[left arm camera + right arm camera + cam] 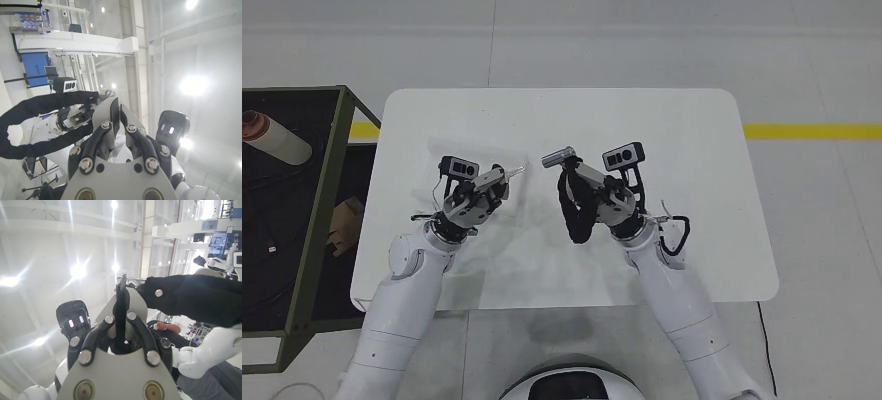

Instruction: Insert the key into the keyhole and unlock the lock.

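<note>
First, from above, we see both arms held over the white table [682, 250]. The left gripper [504, 177] is pinched shut on a thin silvery sliver that we take for the key [514, 171], its tip aimed across at the lock [559, 157]. The right gripper [577, 172] is clamped on that lock, whose metal barrel [554, 158] points back at the key. The two are near each other but apart. The lock's black sleeve [574, 215] hangs in a loop below.

From the left wrist, the pads [115, 111] sit almost together with only a narrow slit between them. The key is too thin to make out there. The black sleeve [47, 104] curves past beyond.

From the right wrist, the right gripper [122, 294] is closed tight. A flat metal piece [123, 281] pokes out at its tip, with the barrel [134, 279] just behind it and the black sleeve [189, 300] running off sideways.

We judge the key to be light, stiff and slick, so it may swivel between the pads. It is best pinched flat on its head, with the blade left free. The barrel looks rigid, smooth and round, so it could roll in the grip, and the soft, floppy loop will drag on it. It is best held on the barrel, close to the keyhole. We cannot tell which way the keyhole faces.

We can read no writing on the key or the lock.
</note>
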